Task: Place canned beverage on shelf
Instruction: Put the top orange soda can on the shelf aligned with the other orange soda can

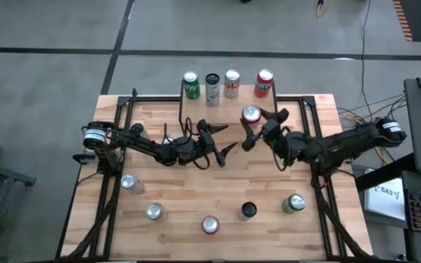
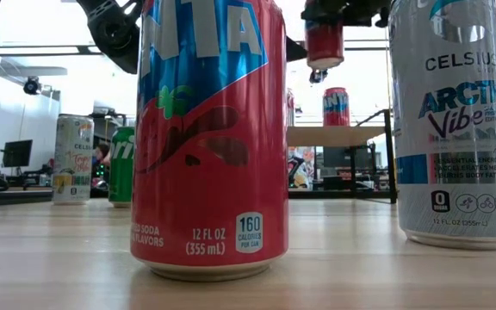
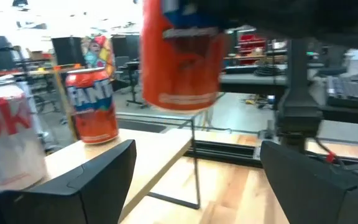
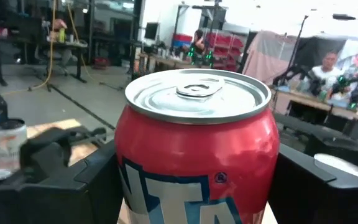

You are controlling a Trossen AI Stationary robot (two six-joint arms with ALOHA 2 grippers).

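- Gripping a red can (image 4: pixel 194 155) between its two fingers, the right gripper (image 1: pixel 253 130) held it upright in the air above the shelf (image 1: pixel 229 107).
- Four cans stood in a row on the shelf's far edge: green (image 1: pixel 191 85), black-and-white (image 1: pixel 212 88), white (image 1: pixel 232 83) and red (image 1: pixel 264 83).
- The left gripper (image 1: pixel 222 139) hung nearby with fingers apart, holding nothing.
- Seven more cans stood on the table (image 1: pixel 196 190).

The butcher-block table (image 1: pixel 196 190) carried the shelf (image 1: pixel 229 101) along its far edge, with 4 cans (image 1: pixel 212 88) in a row on it. 5 cans (image 1: pixel 210 224) stood near the table's near edge.
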